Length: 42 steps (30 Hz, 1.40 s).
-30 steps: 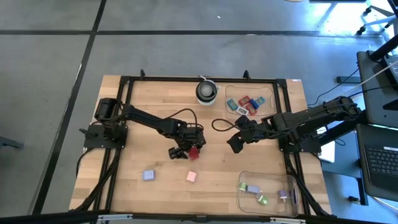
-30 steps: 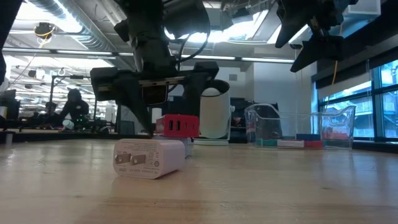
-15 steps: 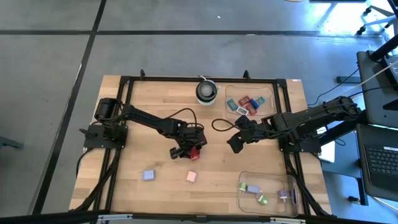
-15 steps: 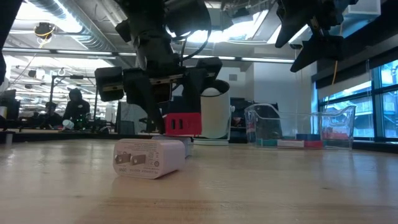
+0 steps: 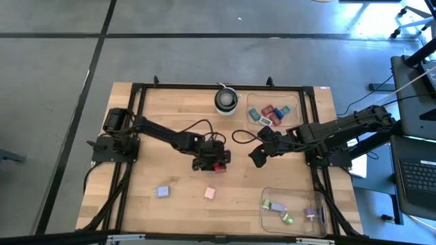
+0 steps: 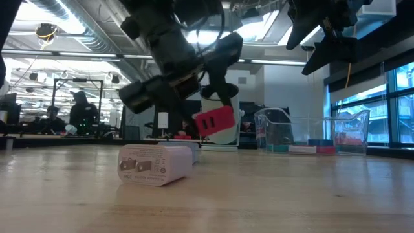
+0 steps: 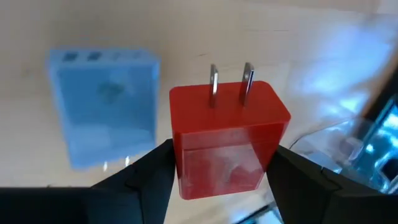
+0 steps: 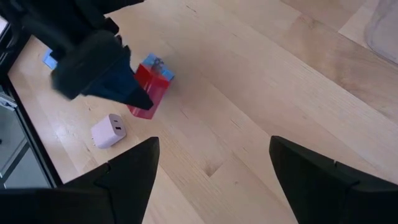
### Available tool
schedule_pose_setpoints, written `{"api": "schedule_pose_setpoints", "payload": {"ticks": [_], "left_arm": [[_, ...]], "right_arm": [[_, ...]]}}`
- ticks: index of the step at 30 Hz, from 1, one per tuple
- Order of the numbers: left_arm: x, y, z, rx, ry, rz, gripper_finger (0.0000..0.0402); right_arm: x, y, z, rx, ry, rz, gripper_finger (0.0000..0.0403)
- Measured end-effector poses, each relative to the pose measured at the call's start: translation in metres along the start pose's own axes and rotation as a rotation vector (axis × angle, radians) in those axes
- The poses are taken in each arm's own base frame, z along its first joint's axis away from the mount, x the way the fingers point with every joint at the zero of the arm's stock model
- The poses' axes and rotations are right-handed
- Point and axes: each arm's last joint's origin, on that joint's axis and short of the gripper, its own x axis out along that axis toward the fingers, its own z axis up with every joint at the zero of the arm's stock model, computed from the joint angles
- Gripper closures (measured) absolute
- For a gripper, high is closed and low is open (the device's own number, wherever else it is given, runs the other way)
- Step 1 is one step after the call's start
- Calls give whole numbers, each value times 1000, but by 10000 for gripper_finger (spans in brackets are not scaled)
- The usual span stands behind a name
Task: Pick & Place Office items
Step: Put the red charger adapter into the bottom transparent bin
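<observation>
Left gripper (image 5: 218,163): closed on a red plug (image 7: 225,138), 1 finger pressed to each flat side, the 2 metal prongs pointing away from the wrist. In the low view the plug (image 6: 215,120) hangs tilted and clear of the table (image 5: 170,116). Judgement: the grip on the flat sides keeps the prongs free and stops the block from twisting; the lift clears it for carrying.

Directly past the held plug lies a blue plug (image 7: 102,112), flat on the wood and not touched by the fingers. The red plug evidently sat on top of the blue one, so the jaws took the red one across its free faces.

Further out, on the near side of the table, a pink plug (image 5: 210,194) and a lilac plug (image 5: 163,191) lie loose, well apart from the gripper.

Beyond the gripper toward the right arm, 1 clear tray (image 5: 297,102) at the far edge holds red, blue and teal pieces; a second tray (image 5: 269,194) at the near edge holds green and lilac pieces. Judgement: the red plug belongs with the far tray's similar colours.

A round white-and-black object (image 5: 226,99) stands beside the far tray.

Right gripper (image 5: 257,155): jaws apart, empty, raised near mid-table, waiting.
</observation>
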Motion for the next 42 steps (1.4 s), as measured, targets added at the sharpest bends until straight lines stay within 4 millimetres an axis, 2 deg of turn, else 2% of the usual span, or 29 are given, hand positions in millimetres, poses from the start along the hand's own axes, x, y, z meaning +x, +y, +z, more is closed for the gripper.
{"api": "schedule_pose_setpoints", "payload": {"ticks": [5, 10, 15, 20, 25, 42], "left_arm": [[-7, -4, -8, 120, -101, -65, 164], [-27, -7, -24, 209, -224, -127, 172], [-44, -9, -40, 400, -441, -183, 170], [-61, -9, -57, 501, -612, -231, 167], [-66, -8, -71, 570, -763, -264, 171], [-68, -6, -87, 621, -794, -306, 170]], "right_arm": [[0, 0, 0, 0, 0, 0, 97], [0, 0, 0, 1, -2, 3, 97], [0, 0, 0, 1, -2, 4, 97], [0, 1, 0, 1, -3, 6, 97], [0, 1, 0, 1, -3, 6, 97], [0, 1, 0, 2, -3, 6, 97]]}}
